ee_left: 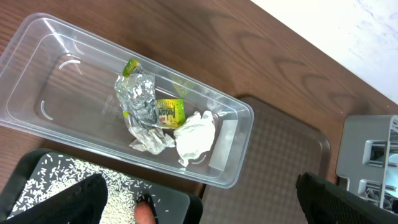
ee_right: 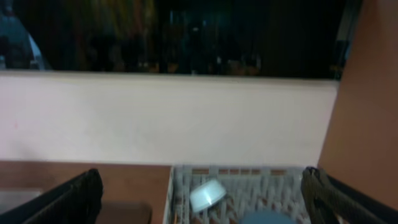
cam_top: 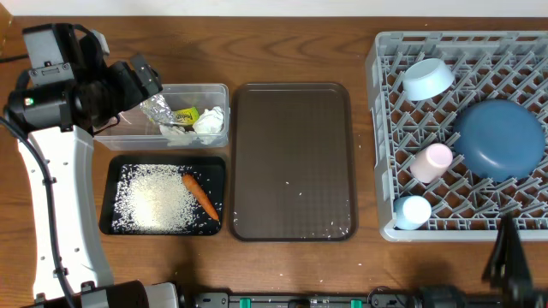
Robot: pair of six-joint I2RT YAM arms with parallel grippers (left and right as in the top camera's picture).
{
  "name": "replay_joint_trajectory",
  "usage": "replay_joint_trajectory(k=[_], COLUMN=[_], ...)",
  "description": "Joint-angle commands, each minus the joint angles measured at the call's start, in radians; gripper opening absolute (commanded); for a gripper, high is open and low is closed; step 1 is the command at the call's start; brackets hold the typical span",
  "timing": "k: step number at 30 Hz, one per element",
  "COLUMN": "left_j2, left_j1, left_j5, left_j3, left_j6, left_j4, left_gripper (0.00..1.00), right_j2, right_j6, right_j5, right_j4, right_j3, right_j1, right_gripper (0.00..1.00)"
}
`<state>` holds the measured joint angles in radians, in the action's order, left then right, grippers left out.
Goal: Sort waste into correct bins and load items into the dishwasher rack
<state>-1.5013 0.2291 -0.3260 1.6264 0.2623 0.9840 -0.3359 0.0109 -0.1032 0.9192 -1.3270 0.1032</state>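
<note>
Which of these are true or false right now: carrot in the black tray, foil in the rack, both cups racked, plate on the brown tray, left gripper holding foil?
1. The carrot lies in the black tray with the rice. True.
2. The crumpled foil is in the dishwasher rack. False: it lies in the clear tub.
3. The pink cup and light-blue cup are in the rack. True.
4. The dark-blue plate sits on the brown serving tray. False: it rests in the rack.
5. The left gripper grips the foil. False: it is open, empty.

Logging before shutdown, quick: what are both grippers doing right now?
Left gripper: open, holding nothing.
Right gripper: open, holding nothing.
</note>
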Motion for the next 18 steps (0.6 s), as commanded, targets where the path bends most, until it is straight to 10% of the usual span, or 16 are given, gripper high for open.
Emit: replay_joint_trajectory(k=[1, 18], left_j2=[0.013, 0.013], left_j1=[0.003, 0.003], left_j5=[0.006, 0.006], left_j3=[0.01, 0.01], left_j6=[0.001, 0.001], left_j4=[0.001, 0.001], left_gripper=[0.99, 0.99], right_j2=[0.056, 0.33], right_j6=[-0.029, -0.072], right_j5=[0.011, 0.018], right_j4=[0.058, 0.05], right_j3=[0.0, 0.277], right_j1=[0.011, 0.014], right_gripper=[0.99, 0.99])
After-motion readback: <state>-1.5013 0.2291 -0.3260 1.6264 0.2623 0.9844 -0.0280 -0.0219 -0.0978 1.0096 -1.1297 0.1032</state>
